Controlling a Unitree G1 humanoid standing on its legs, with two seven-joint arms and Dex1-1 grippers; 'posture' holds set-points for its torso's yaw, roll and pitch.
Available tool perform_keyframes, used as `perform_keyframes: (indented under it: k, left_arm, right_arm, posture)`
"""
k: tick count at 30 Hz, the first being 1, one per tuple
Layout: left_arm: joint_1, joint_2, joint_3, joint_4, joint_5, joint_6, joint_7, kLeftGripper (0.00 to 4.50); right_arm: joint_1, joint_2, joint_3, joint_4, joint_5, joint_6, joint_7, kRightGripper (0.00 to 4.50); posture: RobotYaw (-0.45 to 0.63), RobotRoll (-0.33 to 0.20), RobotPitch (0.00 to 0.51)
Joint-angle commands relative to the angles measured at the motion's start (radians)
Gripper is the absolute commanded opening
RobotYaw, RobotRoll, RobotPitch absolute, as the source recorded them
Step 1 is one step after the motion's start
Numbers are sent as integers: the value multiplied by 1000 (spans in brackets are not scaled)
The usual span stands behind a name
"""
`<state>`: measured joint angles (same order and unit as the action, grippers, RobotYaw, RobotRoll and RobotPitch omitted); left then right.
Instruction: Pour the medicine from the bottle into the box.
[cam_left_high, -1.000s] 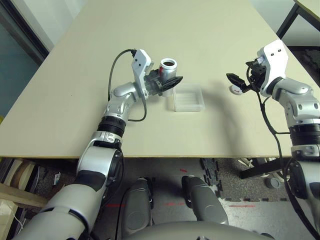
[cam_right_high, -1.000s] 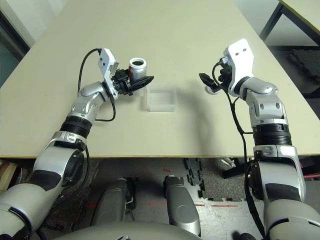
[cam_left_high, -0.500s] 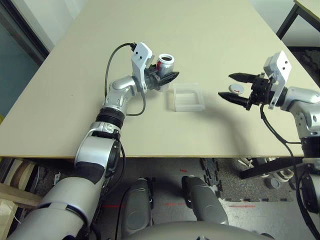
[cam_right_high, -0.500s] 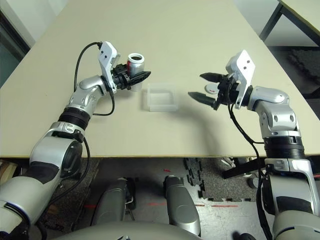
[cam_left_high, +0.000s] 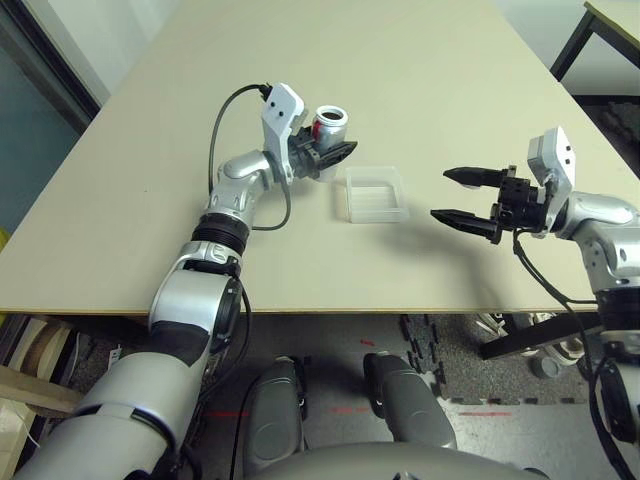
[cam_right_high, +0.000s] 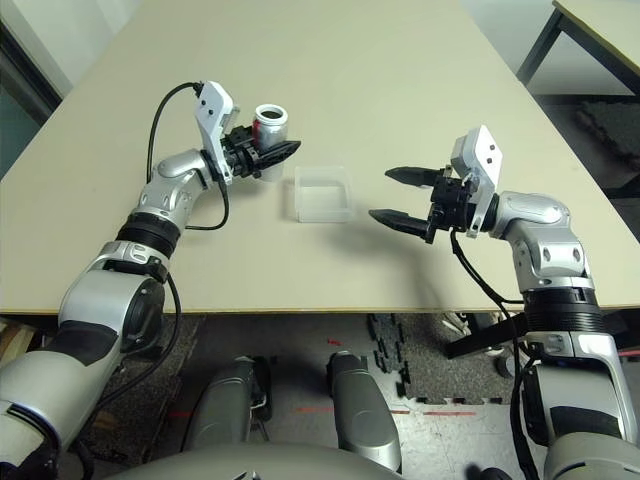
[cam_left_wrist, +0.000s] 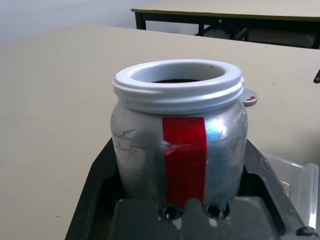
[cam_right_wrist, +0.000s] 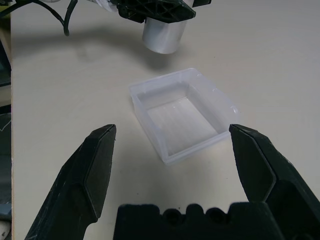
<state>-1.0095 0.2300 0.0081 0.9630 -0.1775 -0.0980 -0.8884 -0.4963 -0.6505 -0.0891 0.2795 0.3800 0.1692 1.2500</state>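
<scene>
The right gripper (cam_right_high: 402, 197) had swung round from beside the cap to face the box (cam_right_high: 323, 193) across the tabletop (cam_left_high: 420, 70), its fingers spread wide and empty, and then shifted slightly toward the table's front edge. The left gripper (cam_left_high: 335, 157) stayed clamped on the bottle (cam_left_wrist: 178, 131), uncapped, upright and raised just beside the box's far left corner. The box looked empty, so pouring seemingly had not begun. The medicine was hidden inside the bottle.
</scene>
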Motion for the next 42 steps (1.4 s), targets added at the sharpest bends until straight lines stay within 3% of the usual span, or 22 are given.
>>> perform_keyframes:
  k: [1,17,28,34,39,42]
  left_arm:
    - [-17,8,0,24,24,0,14,2604]
    - [-41,-6,-2,62,65,-35,64,2604]
    - [-131,-19,-76,99,198,-28,215,2604]
    - [-192,-2,-283,145,466,-198,396,2604]
    - [-243,33,-556,200,797,-415,664,2604]
    - [-310,57,-779,223,1057,-509,871,2604]
  right_arm:
    - [-4,3,8,7,-2,-11,-3,4500]
    - [-5,0,10,7,-8,-6,-19,4500]
    - [-16,2,8,25,-13,-12,-21,4500]
    - [-21,3,5,33,-10,-7,-26,4500]
    - [-27,11,2,41,-5,-8,-35,4500]
    - [-26,15,2,43,-4,-10,-39,4500]
  posture:
    - [-231,0,114]
    - [-237,0,125]
    - [-253,0,126]
    - [-257,0,126]
    - [-263,0,127]
    - [-263,0,126]
